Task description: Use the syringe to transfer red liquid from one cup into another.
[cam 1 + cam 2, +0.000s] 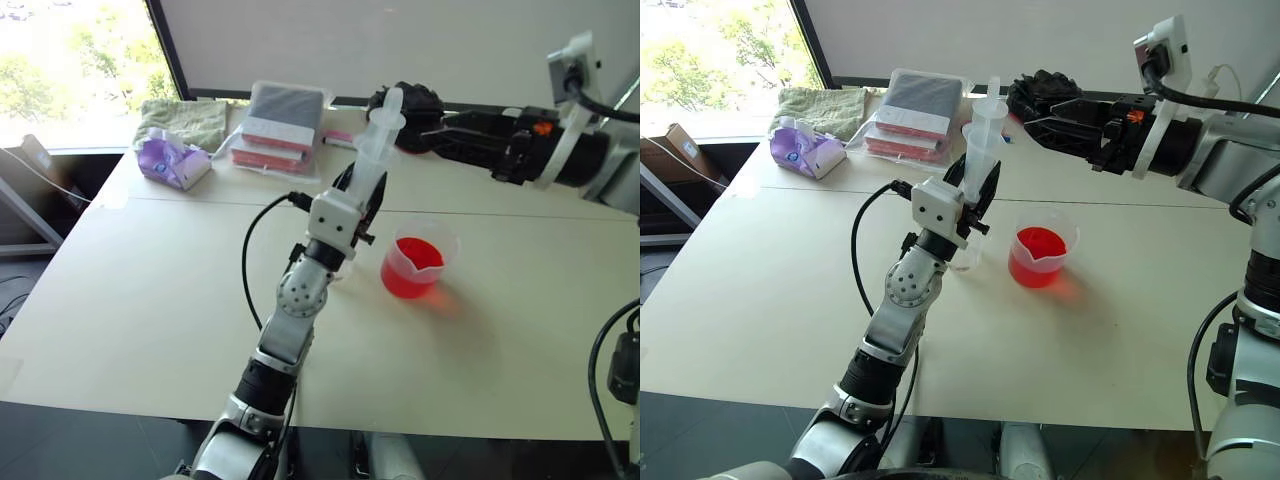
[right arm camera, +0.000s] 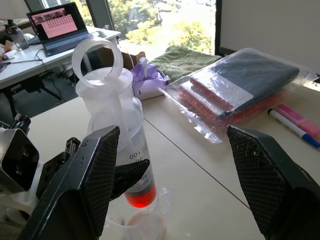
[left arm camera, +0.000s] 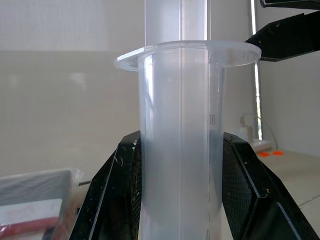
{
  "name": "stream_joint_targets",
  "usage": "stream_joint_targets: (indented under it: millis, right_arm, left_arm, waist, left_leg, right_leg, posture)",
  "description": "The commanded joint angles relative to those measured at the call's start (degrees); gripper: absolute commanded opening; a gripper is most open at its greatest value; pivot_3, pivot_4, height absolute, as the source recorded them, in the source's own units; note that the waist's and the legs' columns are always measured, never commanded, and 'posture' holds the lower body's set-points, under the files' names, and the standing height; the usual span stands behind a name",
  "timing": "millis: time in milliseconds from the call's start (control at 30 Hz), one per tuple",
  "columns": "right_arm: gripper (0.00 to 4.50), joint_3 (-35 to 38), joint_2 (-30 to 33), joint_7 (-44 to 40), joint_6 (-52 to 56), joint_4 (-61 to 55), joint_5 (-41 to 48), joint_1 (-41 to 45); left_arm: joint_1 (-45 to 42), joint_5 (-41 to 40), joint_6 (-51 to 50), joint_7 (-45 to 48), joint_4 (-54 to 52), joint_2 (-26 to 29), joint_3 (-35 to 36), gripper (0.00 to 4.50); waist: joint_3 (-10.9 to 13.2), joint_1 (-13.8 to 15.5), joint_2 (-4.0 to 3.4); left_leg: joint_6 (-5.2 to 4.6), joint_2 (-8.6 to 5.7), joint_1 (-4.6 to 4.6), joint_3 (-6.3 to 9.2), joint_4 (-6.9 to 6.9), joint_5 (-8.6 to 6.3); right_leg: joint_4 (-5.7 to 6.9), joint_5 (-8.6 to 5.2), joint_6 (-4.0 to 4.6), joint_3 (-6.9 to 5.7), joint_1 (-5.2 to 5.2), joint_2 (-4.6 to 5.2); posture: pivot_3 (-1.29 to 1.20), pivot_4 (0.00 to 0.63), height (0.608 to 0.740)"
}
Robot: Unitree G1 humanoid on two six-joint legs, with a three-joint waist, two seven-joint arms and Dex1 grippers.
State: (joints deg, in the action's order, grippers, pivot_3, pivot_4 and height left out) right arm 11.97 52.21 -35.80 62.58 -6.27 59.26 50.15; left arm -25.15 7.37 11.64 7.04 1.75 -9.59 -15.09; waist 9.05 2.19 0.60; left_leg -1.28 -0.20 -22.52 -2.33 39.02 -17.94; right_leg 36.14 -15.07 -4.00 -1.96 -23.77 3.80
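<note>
My left gripper (image 1: 362,190) is shut on the barrel of the syringe (image 1: 375,150), holding it upright over the middle of the table. A little red liquid (image 2: 140,197) fills the barrel's lower end. The small spoutless cup (image 2: 145,225) stands directly beneath the syringe tip. To the right, the spouted beaker (image 1: 415,265) holds red liquid (image 1: 1038,260). My right gripper (image 1: 1040,118) reaches in level from the right, open, at the height of the plunger ring (image 2: 97,60). The syringe stands beside one of its fingers (image 2: 95,185).
At the table's far side lie a clear bag of red and grey packs (image 1: 280,125), a purple tissue pack (image 1: 172,160), a green towel (image 1: 185,120) and a black object (image 1: 405,100). Markers (image 2: 295,122) lie near the bag. A cable (image 1: 250,250) loops beside my left wrist.
</note>
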Motion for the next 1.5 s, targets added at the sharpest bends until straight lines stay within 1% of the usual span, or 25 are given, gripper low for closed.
stream_joint_targets:
  millis: [33, 267, 533, 667, 1133, 1500]
  right_arm:
    - [3.54, 2.01, -0.12, -0.74, 0.97, -1.38, 1.18, 1.92]
    - [3.54, 2.29, -1.3, -3.3, 2.8, -1.72, 3.87, 2.83]
    - [3.54, 3.52, -3.15, -2.66, 5.07, -2.14, 8.45, 4.34]
    - [3.54, 2.91, -4.31, -1.35, 5.08, -2.31, 8.75, 5.18]
    - [3.54, 2.34, -7.78, 3.09, 8.36, -3.65, 14.41, 7.03]
    - [3.54, 0.68, -10.1, 4.78, 7.7, -3.32, 14.66, 9.14]
  left_arm:
    - [0.29, -1.25, 1.39, 1.22, -2.33, -0.05, -1.29, 1.58]
    - [3.21, -5.48, -1.31, 6.08, -7.38, 2.46, -0.95, 1.58]
    - [3.92, -6.38, -2.16, 7.65, -8.66, 4.0, -0.56, 1.58]
    - [3.81, -6.45, -2.26, 7.71, -8.27, 4.05, -0.46, 1.58]
    - [3.45, -6.64, -1.93, 7.1, -6.66, 3.23, -0.67, 1.58]
    - [3.6, -6.75, -2.18, 7.16, -6.42, 2.82, -1.04, 1.58]
  waist:
    - [0.0, 0.0, 0.0]
    - [0.0, -0.06, -0.02]
    - [0.0, -0.03, -0.03]
    - [0.0, -0.05, -0.03]
    - [0.0, -0.06, -0.03]
    - [0.0, -0.07, -0.03]
  left_leg:
    - [0.0, 0.0, 0.0, 0.0, 0.0, 0.0]
    - [0.01, 0.01, -0.01, 0.0, -0.03, 0.0]
    - [0.0, 0.0, -0.02, 0.0, -0.02, 0.0]
    - [0.0, 0.01, -0.02, 0.0, -0.03, 0.0]
    - [0.0, 0.01, -0.02, 0.0, -0.03, 0.0]
    - [0.0, 0.01, -0.02, 0.0, -0.03, 0.0]
  right_leg:
    - [0.0, 0.0, 0.0, 0.0, 0.0, 0.0]
    - [0.01, 0.01, 0.02, 0.0, -0.04, 0.0]
    - [0.0, 0.01, 0.03, 0.0, -0.03, 0.02]
    - [0.0, 0.01, 0.03, 0.0, -0.03, 0.02]
    - [0.0, 0.01, 0.03, 0.0, -0.04, 0.02]
    - [0.0, 0.01, 0.03, 0.0, -0.04, 0.02]
  posture:
    - [0.0, 0.15, 0.74]
    - [0.0, 0.15, 0.74]
    - [0.0, 0.15, 0.74]
    - [0.0, 0.15, 0.74]
    - [0.0, 0.15, 0.74]
    - [0.0, 0.15, 0.74]
